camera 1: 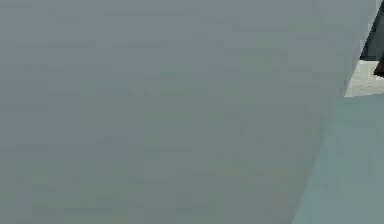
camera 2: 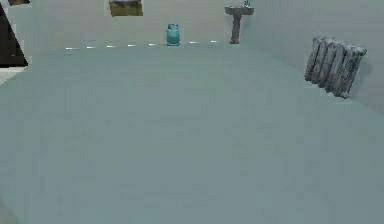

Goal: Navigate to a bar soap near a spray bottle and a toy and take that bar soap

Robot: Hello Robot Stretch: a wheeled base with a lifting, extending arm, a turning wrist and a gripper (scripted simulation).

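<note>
Your forward view gave a grey wall and, cut off at upper right, a dark shape. Your arm side view added floor, teal bottle, sink, radiator. You could not tell the soap's place or the gripper's state.

Pale grey-green floor meets a matching far wall. Pedestal basin stands at that wall; ribbed grey radiator on the arm side view's right. Plain wall close ahead.
</note>
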